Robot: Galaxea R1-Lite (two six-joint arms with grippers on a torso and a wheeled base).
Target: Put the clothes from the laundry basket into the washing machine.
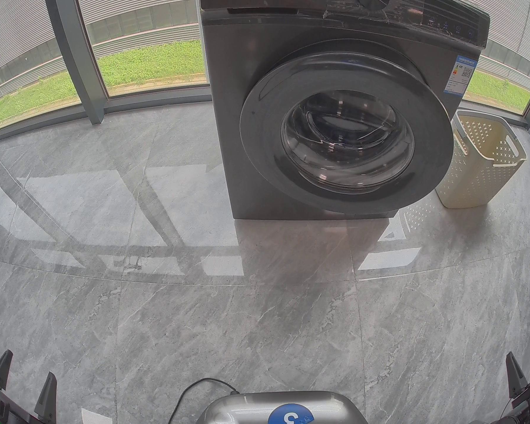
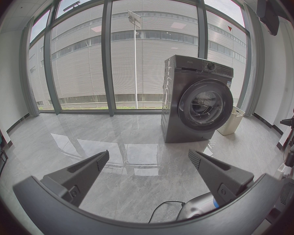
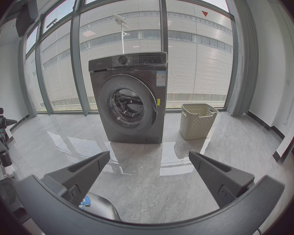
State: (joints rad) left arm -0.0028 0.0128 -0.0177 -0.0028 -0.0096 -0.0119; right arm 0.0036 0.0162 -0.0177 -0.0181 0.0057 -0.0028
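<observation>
Notably, a printed label [image 1: 460,75] sits on the grey washing machine [image 1: 235,119].

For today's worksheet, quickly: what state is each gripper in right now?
Left gripper: open, holding nothing.
Right gripper: open, holding nothing.

The boxy dark grey washing machine [image 1: 221,119] has a satin, metallic-looking body, a glossy round door [image 1: 265,125] with a clear glass porthole [image 1: 347,139], and shiny transparent film [image 1: 394,1] wrinkled over its top panel. The cream rectangular laundry basket [image 1: 483,160] looks like matt perforated plastic. The grey veined stone-look floor [image 1: 218,325] is polished smooth and glossy.
</observation>
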